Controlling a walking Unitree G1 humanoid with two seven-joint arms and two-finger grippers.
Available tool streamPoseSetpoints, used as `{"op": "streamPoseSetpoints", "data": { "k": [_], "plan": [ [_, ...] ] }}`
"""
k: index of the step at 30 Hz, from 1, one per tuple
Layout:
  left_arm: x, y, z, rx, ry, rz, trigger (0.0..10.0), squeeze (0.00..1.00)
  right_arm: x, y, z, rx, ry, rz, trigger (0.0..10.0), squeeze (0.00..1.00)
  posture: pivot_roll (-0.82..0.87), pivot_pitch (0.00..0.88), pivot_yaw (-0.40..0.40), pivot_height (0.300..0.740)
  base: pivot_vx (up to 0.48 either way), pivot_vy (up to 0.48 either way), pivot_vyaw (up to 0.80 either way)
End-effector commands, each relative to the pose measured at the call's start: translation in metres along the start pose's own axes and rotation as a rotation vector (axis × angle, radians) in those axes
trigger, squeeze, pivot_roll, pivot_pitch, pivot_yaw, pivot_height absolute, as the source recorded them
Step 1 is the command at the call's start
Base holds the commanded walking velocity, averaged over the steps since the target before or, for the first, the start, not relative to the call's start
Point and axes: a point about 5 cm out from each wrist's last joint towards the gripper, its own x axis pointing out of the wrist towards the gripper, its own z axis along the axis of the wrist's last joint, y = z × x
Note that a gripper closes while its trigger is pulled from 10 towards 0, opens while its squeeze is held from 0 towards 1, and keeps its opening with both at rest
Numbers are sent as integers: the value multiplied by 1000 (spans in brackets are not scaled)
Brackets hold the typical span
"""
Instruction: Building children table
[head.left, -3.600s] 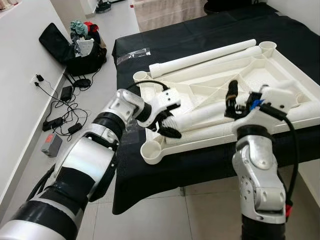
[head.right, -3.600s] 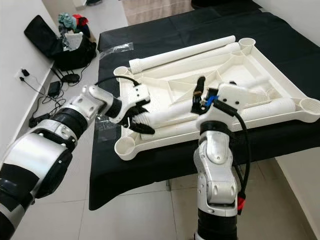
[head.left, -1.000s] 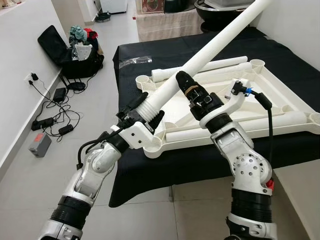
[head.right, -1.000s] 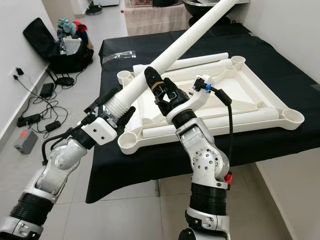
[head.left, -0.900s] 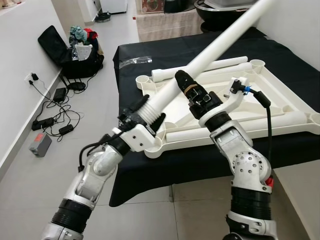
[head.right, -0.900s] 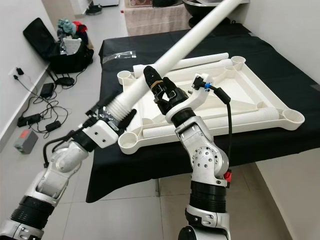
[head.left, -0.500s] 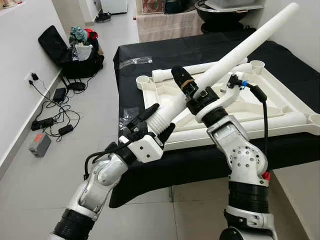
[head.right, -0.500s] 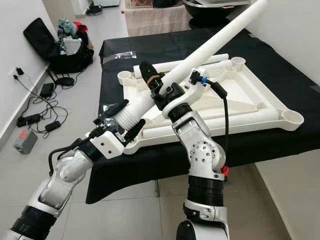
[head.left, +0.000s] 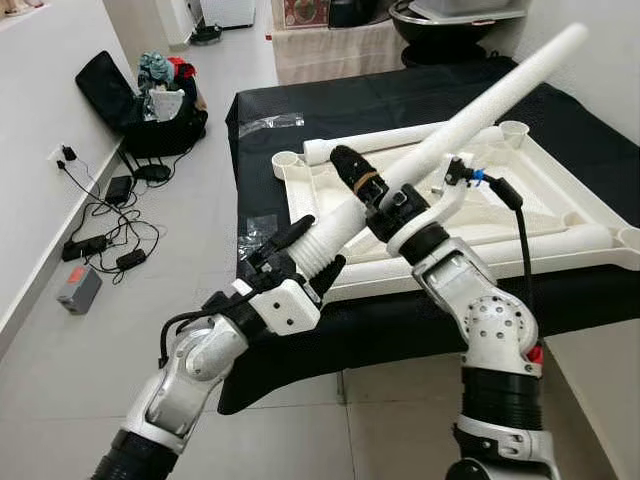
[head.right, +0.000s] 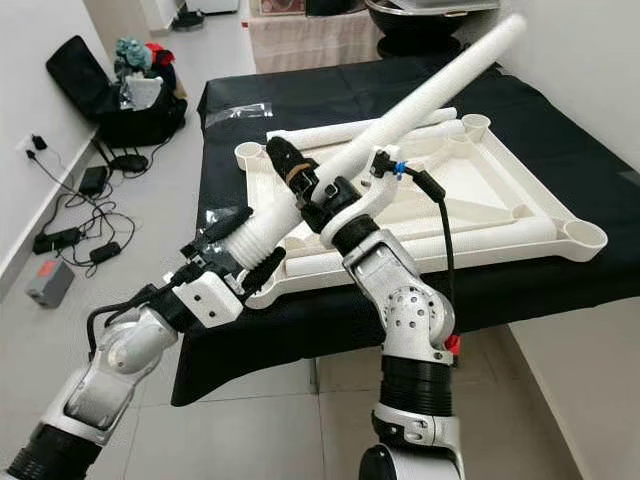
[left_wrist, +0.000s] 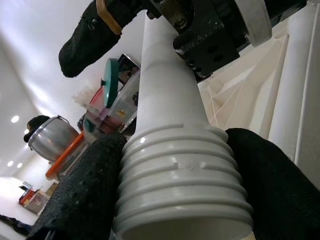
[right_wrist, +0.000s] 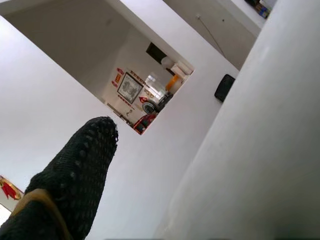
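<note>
Left gripper (head.left: 312, 255) clamped on white leg's (head.left: 470, 112) threaded near end, right gripper (head.left: 372, 190) closed around its middle, upturned tabletop (head.left: 540, 190) behind.

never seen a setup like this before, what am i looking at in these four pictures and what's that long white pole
It is a humanoid robot with two silver arms, each ending in a black two-fingered claw. Two pictures come from cameras on its head, looking down; two come from cameras on its wrists, looking along the fingers. On a black-covered table lies an upside-down white plastic tabletop with more legs resting on it. The long pole is a table leg, held slanted in the air: the left claw grips its ribbed screw end, and the right claw steadies it higher up.
</note>
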Motion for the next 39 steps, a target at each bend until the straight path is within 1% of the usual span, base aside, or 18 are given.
{"op": "streamPoseSetpoints", "data": {
  "k": [1,6,11,14,15,18,19,20,21,22,26,36,37,38,39],
  "plan": [
    [-1,-6,8,-2,-43,-43,10000,0,4,5,-9,27,44,46,10000,0,57,113,10,740,0,0,0],
    [-7,-8,12,3,-58,-75,10000,0,4,4,-6,31,58,58,10000,0,56,113,12,740,0,0,0],
    [-13,-10,15,2,-70,-102,10000,0,5,-1,-1,54,55,46,10000,0,56,113,10,740,0,0,0],
    [-15,-10,18,7,-83,-120,10000,0,5,-5,0,96,53,44,10000,0,57,114,9,740,0,0,0],
    [-15,-10,18,7,-83,-120,10000,0,5,-5,0,96,53,44,10000,0,57,114,9,740,0,0,0],
    [-18,-10,19,5,-87,-126,10000,0,4,-7,1,153,57,64,10000,0,58,113,9,740,0,0,0],
    [-18,-10,19,5,-87,-126,10000,0,4,-7,1,153,57,64,10000,0,58,113,9,740,0,0,0],
    [-19,-9,20,4,-86,-129,10000,0,4,-7,1,164,59,71,8118,0,59,114,8,740,0,0,0],
    [-19,-10,20,3,-86,-131,10000,0,4,-7,2,169,60,74,8118,0,59,115,8,740,0,0,0],
    [-20,-10,20,2,-86,-132,10000,0,3,-7,2,171,61,76,0,0,59,115,7,740,0,0,0],
    [-24,-11,20,-2,-80,-144,10000,0,3,-13,8,217,26,57,0,0,60,115,6,740,0,0,0],
    [-25,-10,18,-1,-70,-145,10000,0,3,-14,9,218,24,55,0,0,60,114,7,740,0,0,0],
    [-26,-9,14,-10,-44,-140,10000,0,3,-15,9,217,25,53,0,0,59,113,9,740,0,0,0],
    [-26,-9,14,-10,-44,-140,10000,0,3,-15,9,217,25,53,0,0,59,113,9,740,0,0,0],
    [-27,-6,8,-40,3,-122,10000,0,3,-14,9,214,23,54,0,0,58,110,9,740,0,0,0]
  ]
}}
